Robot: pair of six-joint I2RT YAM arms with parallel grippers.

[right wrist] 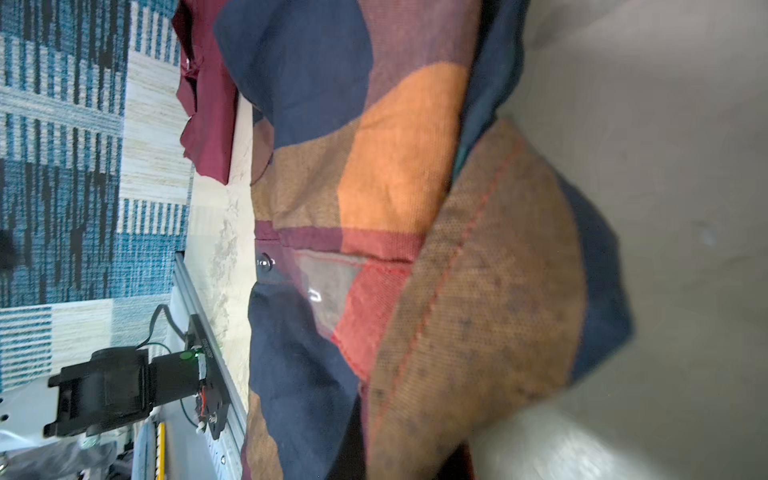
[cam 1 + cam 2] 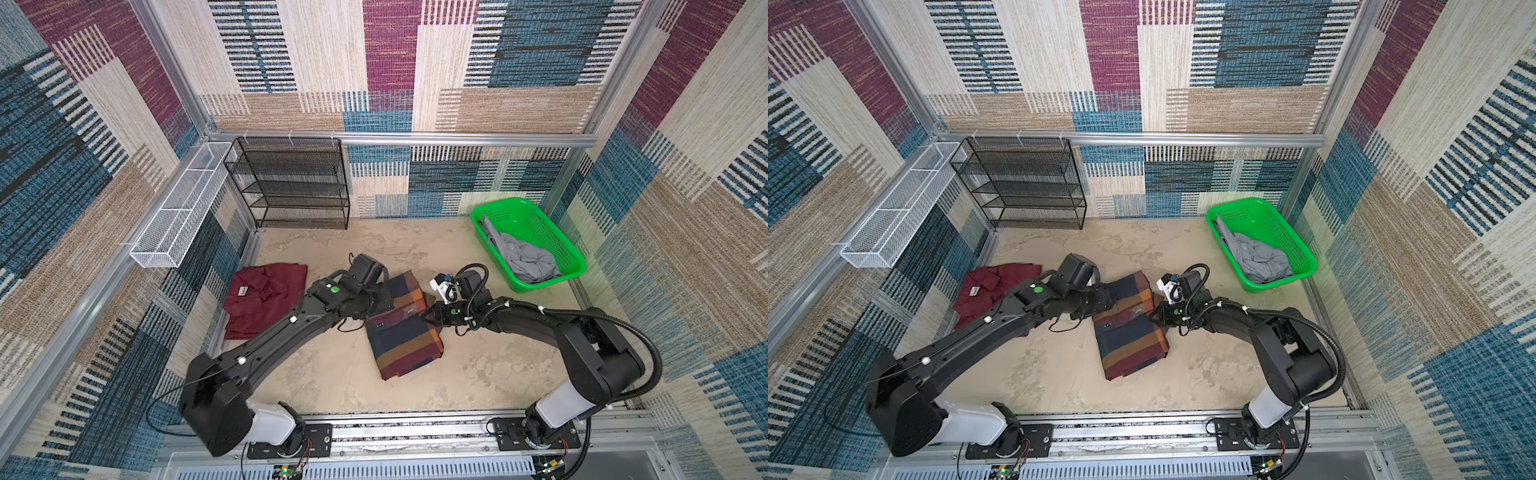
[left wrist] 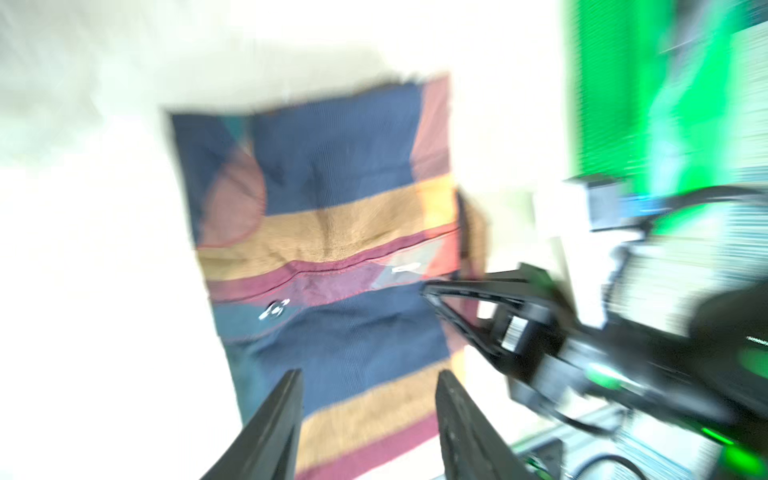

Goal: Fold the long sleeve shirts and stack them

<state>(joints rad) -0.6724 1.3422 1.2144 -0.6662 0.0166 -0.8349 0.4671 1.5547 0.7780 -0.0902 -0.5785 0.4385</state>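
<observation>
a: your plaid shirt [image 2: 405, 332] lies folded in the middle of the table [image 2: 457, 374], a long rectangle, a little tilted.

b: and your right gripper [image 2: 429, 316] sits at its right edge, jaws pinched together on the cloth. in the right wrist view a flap of plaid bulges up close to the lens.

a: where's your left gripper [image 3: 368, 376]?

b: over the plaid shirt's far left corner in both top views. in the left wrist view its fingers [image 3: 286, 403] stand apart, nothing caught between them, plaid below. that view is blurred, mind you.

a: and the maroon shirt [image 2: 266, 297]?

b: folded at the left edge of the table, collar and white label facing up, well apart from the plaid one. your left arm crosses above its near right corner.

a: then the grey shirt [image 2: 528, 259]?

b: crumpled in the green basket [image 2: 505, 204] at the far right corner of the table, not folded. part of it is draped up the basket's left wall.
</observation>
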